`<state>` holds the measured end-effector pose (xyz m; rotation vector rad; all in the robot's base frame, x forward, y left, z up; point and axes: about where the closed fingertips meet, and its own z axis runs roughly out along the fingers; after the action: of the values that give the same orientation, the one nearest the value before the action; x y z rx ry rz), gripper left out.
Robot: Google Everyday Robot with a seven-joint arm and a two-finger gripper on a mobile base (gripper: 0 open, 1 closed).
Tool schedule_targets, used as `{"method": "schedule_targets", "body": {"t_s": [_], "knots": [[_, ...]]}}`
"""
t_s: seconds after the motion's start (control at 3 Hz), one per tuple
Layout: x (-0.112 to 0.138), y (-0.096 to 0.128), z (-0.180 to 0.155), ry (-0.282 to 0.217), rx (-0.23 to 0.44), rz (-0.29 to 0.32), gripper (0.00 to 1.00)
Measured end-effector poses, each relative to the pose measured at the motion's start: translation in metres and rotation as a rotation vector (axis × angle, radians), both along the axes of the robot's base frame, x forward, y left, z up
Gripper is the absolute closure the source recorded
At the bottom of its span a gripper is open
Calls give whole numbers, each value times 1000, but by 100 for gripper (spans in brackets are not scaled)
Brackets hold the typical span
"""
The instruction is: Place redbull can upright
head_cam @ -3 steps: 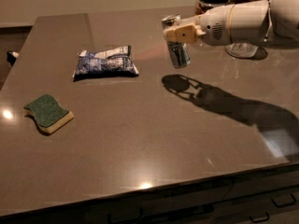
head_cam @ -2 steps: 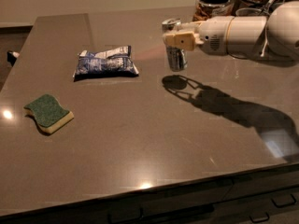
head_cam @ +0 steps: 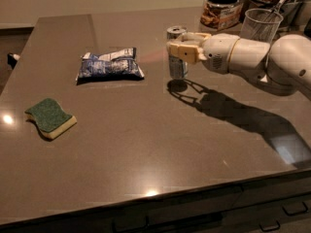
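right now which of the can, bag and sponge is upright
The redbull can, held upright by the gripper over the table; snack bag and sponge lie flat.

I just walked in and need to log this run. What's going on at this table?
The robot's arm reaches in from the right. Its gripper is shut on the redbull can, holding it upright at the far middle of the dark table. I cannot tell whether the can's base is touching the surface, and the can has not been released. A blue and white snack bag lies left of the can. A green sponge sits at the front left. Both are apart from the arm.
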<state>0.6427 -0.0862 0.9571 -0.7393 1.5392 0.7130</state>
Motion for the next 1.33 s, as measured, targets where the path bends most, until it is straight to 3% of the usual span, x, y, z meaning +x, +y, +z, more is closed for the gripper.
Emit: {"method": "schedule_targets", "body": {"t_s": [0.33, 0.67, 1.0, 1.33], "knots": [[1, -2, -10, -25, 16, -9, 100], [1, -8, -22, -39, 11, -34, 84], [3, -15, -32, -52, 7, -55, 60], [5, -27, -41, -67, 13, -71, 29]]}}
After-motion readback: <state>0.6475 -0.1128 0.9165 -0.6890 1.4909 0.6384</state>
